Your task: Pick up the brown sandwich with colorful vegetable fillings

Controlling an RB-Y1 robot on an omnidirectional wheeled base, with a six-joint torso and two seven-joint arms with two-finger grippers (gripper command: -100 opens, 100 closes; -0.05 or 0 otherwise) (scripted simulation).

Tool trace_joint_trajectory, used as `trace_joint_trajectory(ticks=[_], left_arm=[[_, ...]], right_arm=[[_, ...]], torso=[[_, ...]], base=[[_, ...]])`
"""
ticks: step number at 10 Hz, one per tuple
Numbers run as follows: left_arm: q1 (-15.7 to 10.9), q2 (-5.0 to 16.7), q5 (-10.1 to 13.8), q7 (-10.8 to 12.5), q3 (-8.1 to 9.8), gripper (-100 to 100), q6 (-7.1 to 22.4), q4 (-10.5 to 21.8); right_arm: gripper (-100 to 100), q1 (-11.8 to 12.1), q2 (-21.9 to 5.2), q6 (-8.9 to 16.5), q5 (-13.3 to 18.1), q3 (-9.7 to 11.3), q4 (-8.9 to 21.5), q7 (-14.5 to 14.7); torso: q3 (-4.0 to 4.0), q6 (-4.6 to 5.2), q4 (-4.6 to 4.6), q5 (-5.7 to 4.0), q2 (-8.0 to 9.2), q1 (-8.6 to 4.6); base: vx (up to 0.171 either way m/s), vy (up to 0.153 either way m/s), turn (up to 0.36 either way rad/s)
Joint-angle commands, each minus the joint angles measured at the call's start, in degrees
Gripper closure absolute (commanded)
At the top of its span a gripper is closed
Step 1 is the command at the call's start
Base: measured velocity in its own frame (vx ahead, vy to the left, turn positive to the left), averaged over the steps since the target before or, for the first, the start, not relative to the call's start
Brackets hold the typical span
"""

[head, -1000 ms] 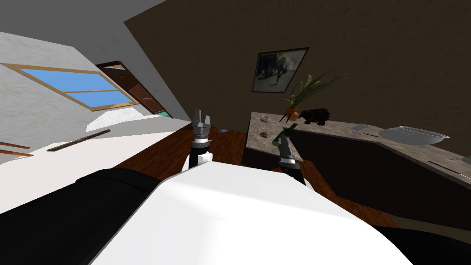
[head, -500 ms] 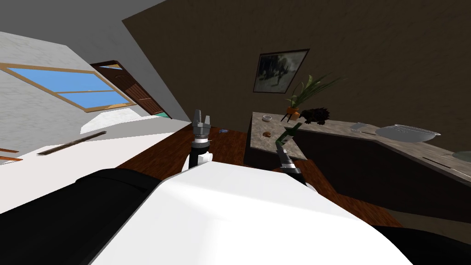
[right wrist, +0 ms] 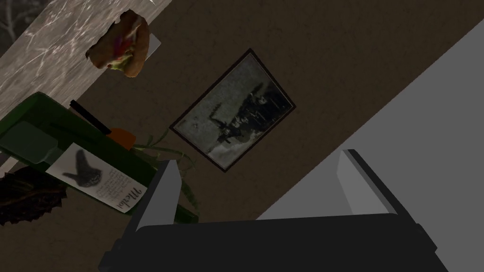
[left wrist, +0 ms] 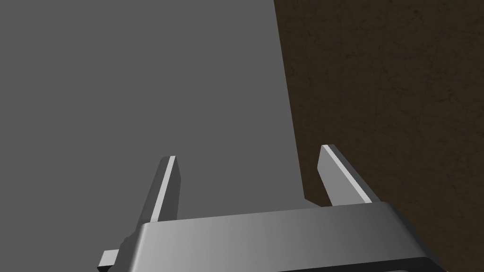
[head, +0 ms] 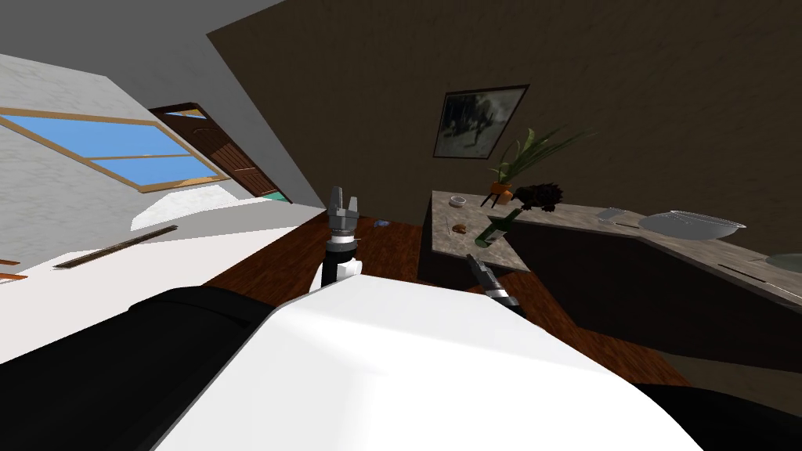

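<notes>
Marbled counter (head: pixel 450 249) bears sandwich (head: pixel 460 228), green bottle (head: pixel 496 228), small bowl (head: pixel 457 201); right gripper (right wrist: pixel 259 158) gapes.

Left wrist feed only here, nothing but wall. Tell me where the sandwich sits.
Observer: The brown sandwich lies on the marbled counter, ahead and to your right.
Operator: Report the right claw.
Observer: The right claw is open and empty. The sandwich lies off to one side of its aim.
Operator: Name anything close to the sandwich.
Observer: A green bottle with a white label is on the counter beside it, not touching it.
</notes>
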Motion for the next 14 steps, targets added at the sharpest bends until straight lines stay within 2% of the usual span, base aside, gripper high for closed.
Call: trace_joint_trajectory(ticks=[1,2,3,4,5,6,7,9,10,11,12,14], left_arm=[[0.00,0.00,0.00,0.00,0.00,0,0.00,0.00],[0.00,0.00,0.00,0.00,0.00,0,0.00,0.00],[0.00,0.00,0.00,0.00,0.00,0,0.00,0.00],[0.00,0.00,0.00,0.00,0.00,0,0.00,0.00],[0.00,0.00,0.00,0.00,0.00,0,0.00,0.00],[0.00,0.00,0.00,0.00,0.00,0,0.00,0.00],[0.00,0.00,0.00,0.00,0.00,0,0.00,0.00],[0.00,0.00,0.00,0.00,0.00,0,0.00,0.00],[0.01,0.00,0.00,0.00,0.00,0,0.00,0.00],[0.00,0.00,0.00,0.00,0.00,0,0.00,0.00],[0.00,0.00,0.00,0.00,0.00,0,0.00,0.00],[0.00,0.01,0.00,0.00,0.00,0,0.00,0.00]], right_arm=[[-100,1.34,-1.85,0.69,0.19,-0.08,0.09,0.97],[-100,2.92,-4.22,1.08,0.80,0.14,2.72,2.58],[-100,2.92,-4.77,1.08,0.80,0.14,2.72,2.58],[-100,4.56,-7.01,1.53,1.51,0.38,5.26,4.10],[-100,4.56,-7.70,1.53,1.51,0.38,5.39,4.10],[-100,6.25,-10.06,2.05,2.31,0.64,7.85,5.51],[-100,6.25,-10.63,2.05,2.31,0.64,8.11,5.51],[-100,9.73,-14.98,3.30,4.20,1.19,12.37,7.99],[-100,9.73,-16.42,3.30,4.20,1.19,12.96,7.99],[-100,9.73,-16.42,3.30,4.20,1.19,13.61,7.99],[-100,11.49,-18.93,4.02,5.27,1.47,15.52,9.06],[-100,11.49,-19.25,4.02,5.27,1.47,16.35,9.06]], torso=[[0.00,0.00,0.00,0.00,0.00,0.00],[-0.01,-0.01,0.00,0.00,-0.01,-0.07],[0.00,0.00,0.00,0.00,0.01,-0.01],[-0.02,-0.01,0.00,0.01,-0.03,-0.03],[-0.08,0.00,-0.03,0.01,-0.14,0.02],[-0.06,-0.02,-0.02,0.01,-0.10,-0.02],[-0.06,-0.01,-0.02,0.00,-0.10,-0.03],[-0.08,-0.01,-0.03,0.01,-0.14,-0.02],[-0.17,-0.01,-0.06,0.04,-0.32,0.13],[-0.16,-0.03,-0.06,0.05,-0.27,0.13],[-0.08,-0.02,-0.03,0.00,-0.12,-0.07],[-0.10,-0.02,-0.03,-0.01,-0.18,-0.13]], base=[[0.010,0.091,-0.016],[0.003,0.117,-0.007],[0.015,0.106,-0.018],[0.054,0.125,-0.001],[0.024,0.108,-0.012],[0.028,0.104,0.008],[0.028,0.099,-0.004],[0.076,0.137,0.021],[0.068,0.151,0.001],[0.013,0.084,-0.003],[0.043,0.089,0.035],[0.039,0.062,0.007]])
